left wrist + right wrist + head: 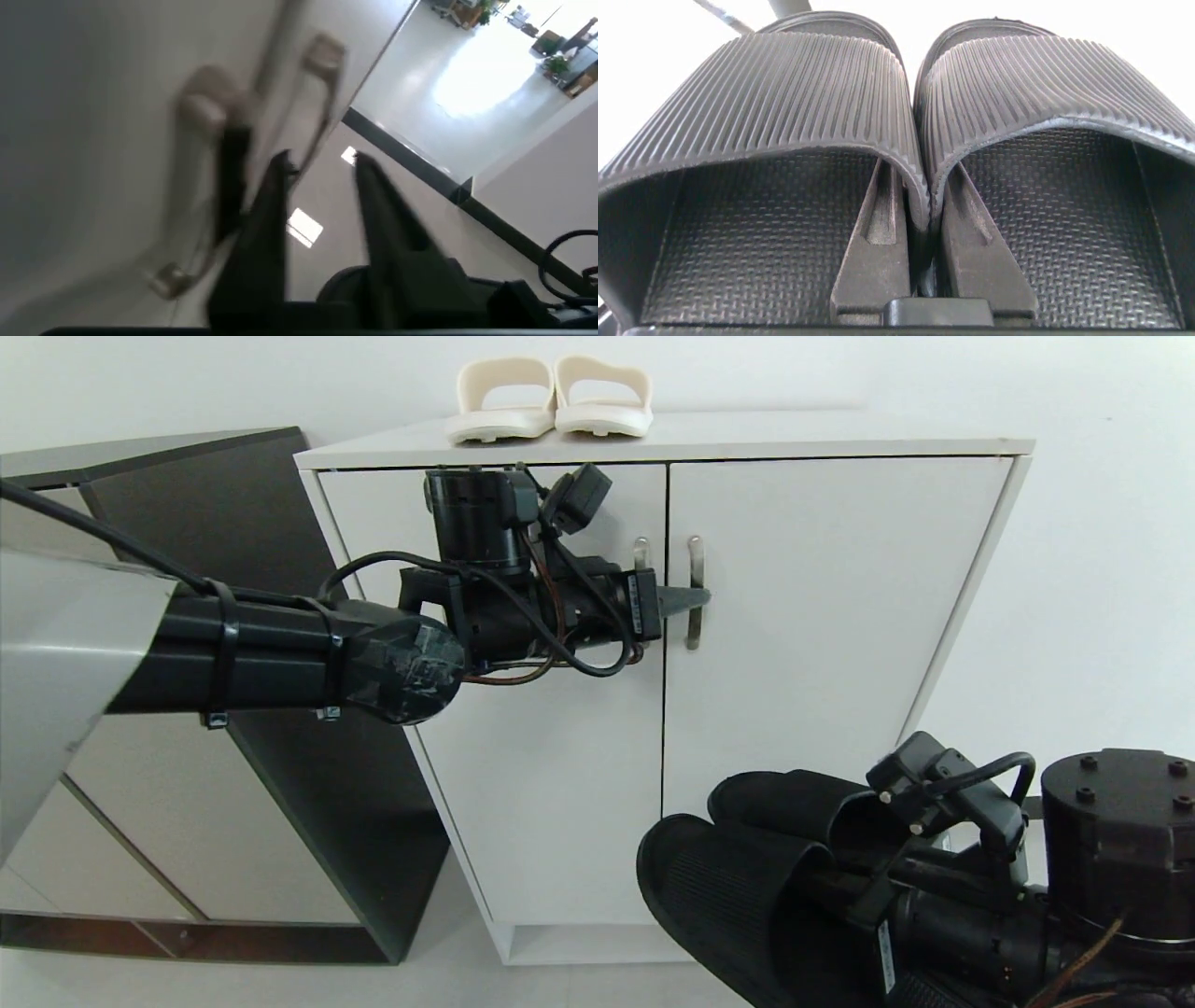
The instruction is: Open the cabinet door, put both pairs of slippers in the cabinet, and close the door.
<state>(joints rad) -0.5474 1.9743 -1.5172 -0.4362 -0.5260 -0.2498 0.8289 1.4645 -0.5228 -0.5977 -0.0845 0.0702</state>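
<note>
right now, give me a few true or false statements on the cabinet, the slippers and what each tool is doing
1. Both cabinet doors are shut. True.
2. The cream slippers are inside the cabinet. False: they sit side by side on the cabinet top.
3. The right tool holds the black slippers. True: its fingers pinch the pair's inner walls together.
4. The left tool is carrying a slipper. False: it carries nothing and sits at the door handles.
</note>
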